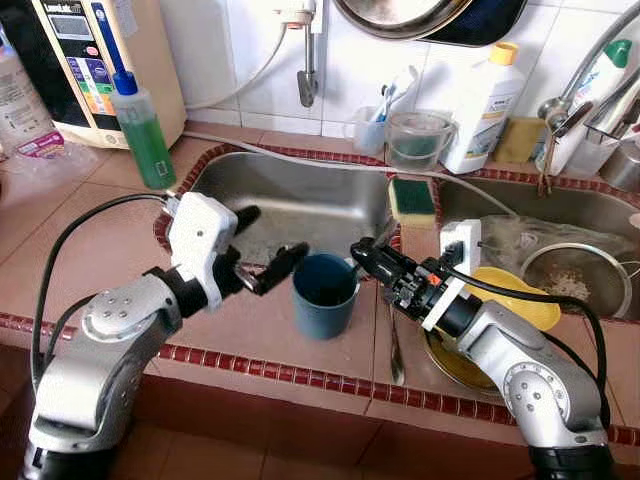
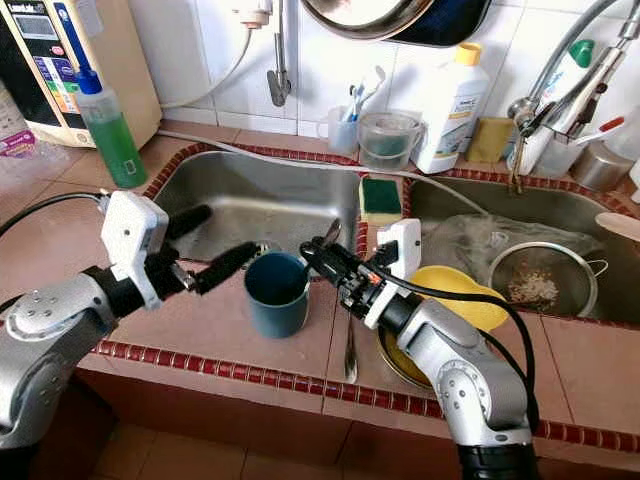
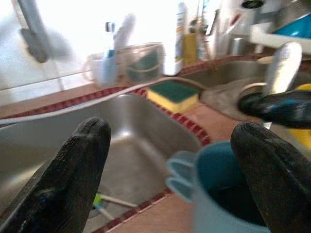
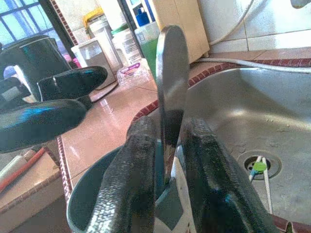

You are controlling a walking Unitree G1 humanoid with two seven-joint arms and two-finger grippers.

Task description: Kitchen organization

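From the head camera, a blue cup (image 1: 324,293) stands upright on the tiled counter (image 1: 90,230), just in front of the steel sink (image 1: 300,200) and close to the counter's red-trimmed front edge. The left claw (image 1: 262,250) sits just left of the cup, its two black fingers spread wide and empty, one over the sink rim, one pointing at the cup's wall. The right claw (image 1: 362,256) is at the cup's right rim, pinched on a thin metal utensil (image 2: 331,234). Right of the cup lie a spoon (image 1: 396,350) and a yellow bowl (image 1: 520,300); behind it, on the divider, a green-and-yellow sponge (image 1: 411,200). Bare tile stays free left of the cup.

The left wrist camera shows rough, matte fingers (image 3: 73,170) apart, the cup's smooth rim (image 3: 218,160) near one of them, the sink basin beyond.

The right wrist camera shows textured fingers (image 4: 131,179) closed on the flat, shiny utensil blade (image 4: 172,82), upright over the cup's mouth.
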